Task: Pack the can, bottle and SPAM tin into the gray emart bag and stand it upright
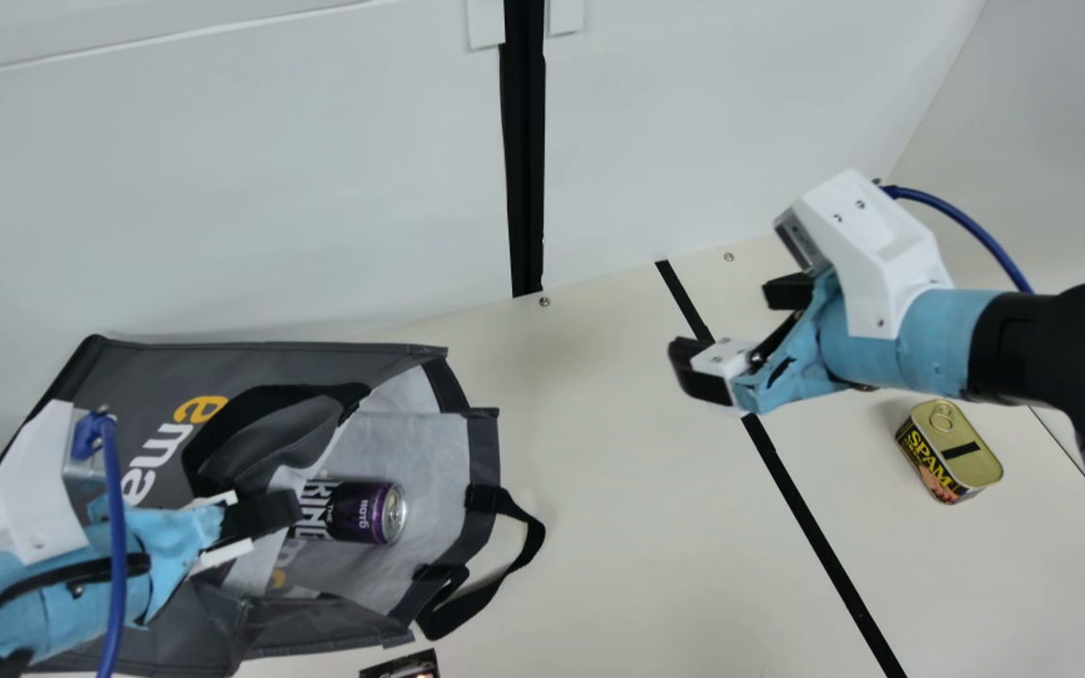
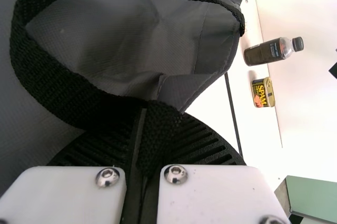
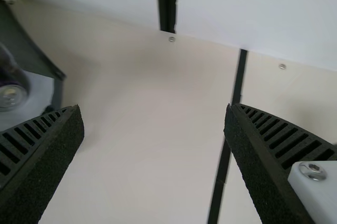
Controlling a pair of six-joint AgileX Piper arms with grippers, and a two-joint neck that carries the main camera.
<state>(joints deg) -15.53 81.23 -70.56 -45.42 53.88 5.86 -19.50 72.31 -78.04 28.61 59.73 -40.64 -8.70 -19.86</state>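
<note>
Pinching the strap (image 2: 68,89) with my left claw (image 2: 145,145), I'd likely swing the nearer, spread right claw (image 1: 738,330) back for the tin (image 1: 949,450): it lies on the surface (image 1: 618,527) behind that claw, toward my side, long axis aslant to it.

The cream table (image 1: 599,527), crossed by a black stripe (image 1: 803,518), bears the gray emart bag (image 1: 269,362). The SPAM tin (image 1: 962,457) and bottle (image 2: 266,51) rest there too.

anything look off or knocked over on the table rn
The gray bag lies on its side, not upright as the task wants, and the can lies sideways in its open mouth. I see no spill or damage.
</note>
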